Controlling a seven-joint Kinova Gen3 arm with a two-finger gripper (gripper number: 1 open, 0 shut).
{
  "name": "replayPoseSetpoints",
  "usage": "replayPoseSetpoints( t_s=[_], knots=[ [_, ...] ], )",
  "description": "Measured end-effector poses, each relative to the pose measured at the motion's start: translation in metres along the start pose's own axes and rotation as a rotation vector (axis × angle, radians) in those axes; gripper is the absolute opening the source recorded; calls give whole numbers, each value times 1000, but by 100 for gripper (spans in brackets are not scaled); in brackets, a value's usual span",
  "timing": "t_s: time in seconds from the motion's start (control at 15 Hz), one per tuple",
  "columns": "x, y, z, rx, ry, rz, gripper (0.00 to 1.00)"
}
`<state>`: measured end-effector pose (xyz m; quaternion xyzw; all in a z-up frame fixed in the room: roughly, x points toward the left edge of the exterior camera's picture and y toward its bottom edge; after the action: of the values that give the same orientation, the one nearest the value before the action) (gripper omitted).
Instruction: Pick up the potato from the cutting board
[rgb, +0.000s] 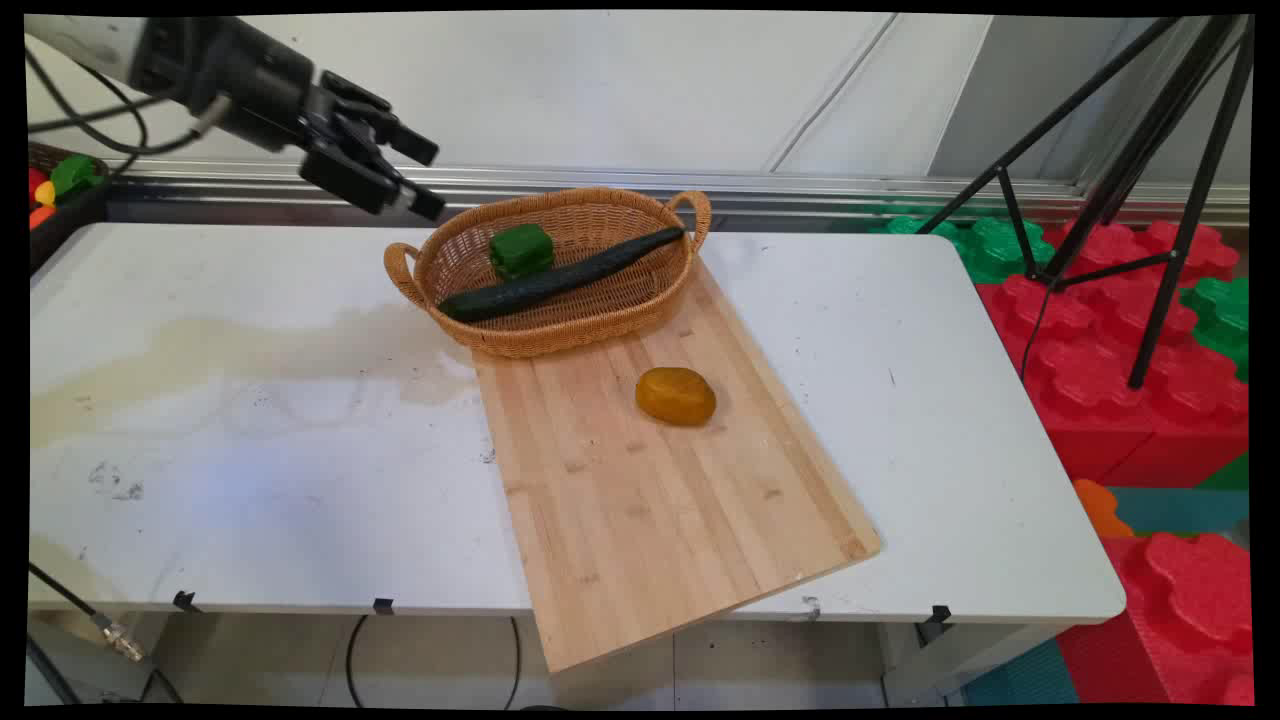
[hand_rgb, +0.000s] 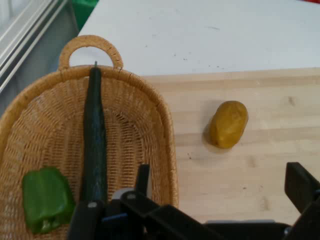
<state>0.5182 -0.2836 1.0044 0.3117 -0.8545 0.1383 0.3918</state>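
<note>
My gripper (rgb: 424, 177) hangs open and empty in the air, above and to the left of a wicker basket (rgb: 600, 300) at the far end of a wooden cutting board (rgb: 660, 500). In the basket lie a dark green cucumber (rgb: 560, 281), stretched along its length, and a green bell pepper (rgb: 521, 249). A yellow-brown potato (rgb: 676, 396) rests on the board, in front of the basket. In the hand view the gripper (hand_rgb: 192, 200) looks down on the basket (hand_rgb: 45, 125), with the cucumber (hand_rgb: 94, 140) and pepper (hand_rgb: 46, 199) on the left and the potato (hand_rgb: 228, 124) on the board (hand_rgb: 260, 170).
The white table (rgb: 250, 450) carries the board, whose near corner overhangs the front edge. A black tripod (rgb: 1150, 190) and red and green foam blocks (rgb: 1120, 400) stand to the right of the table. A dark bin with coloured toys (rgb: 60, 190) sits at the far left.
</note>
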Motion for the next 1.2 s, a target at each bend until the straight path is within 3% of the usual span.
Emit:
replayPoseSetpoints(
  t_s=[1.2],
  knots=[
    [41, 54, 185, -163, -173, 294, 100]
  ],
)
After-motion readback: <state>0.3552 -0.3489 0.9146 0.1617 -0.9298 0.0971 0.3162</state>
